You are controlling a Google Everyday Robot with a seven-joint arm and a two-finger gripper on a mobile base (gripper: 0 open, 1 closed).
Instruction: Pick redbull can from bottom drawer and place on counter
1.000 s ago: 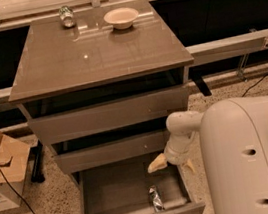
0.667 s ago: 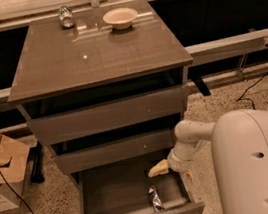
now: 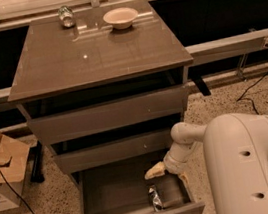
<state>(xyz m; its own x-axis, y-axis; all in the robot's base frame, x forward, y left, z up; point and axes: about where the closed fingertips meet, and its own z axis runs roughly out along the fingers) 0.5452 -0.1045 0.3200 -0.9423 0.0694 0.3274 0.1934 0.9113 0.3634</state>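
Barely any change vs 0.7 s ago. The gripper (image 3: 169, 174) still hangs inside the open bottom drawer (image 3: 113, 198), right side, spread wide and holding nothing. The redbull can (image 3: 154, 198) hasn't moved: it lies in the drawer near the front right, just in front of the gripper and clear of it. The counter (image 3: 95, 54) surface is unchanged, with the bowl (image 3: 121, 17) and stubby can (image 3: 66, 16) at its back edge.
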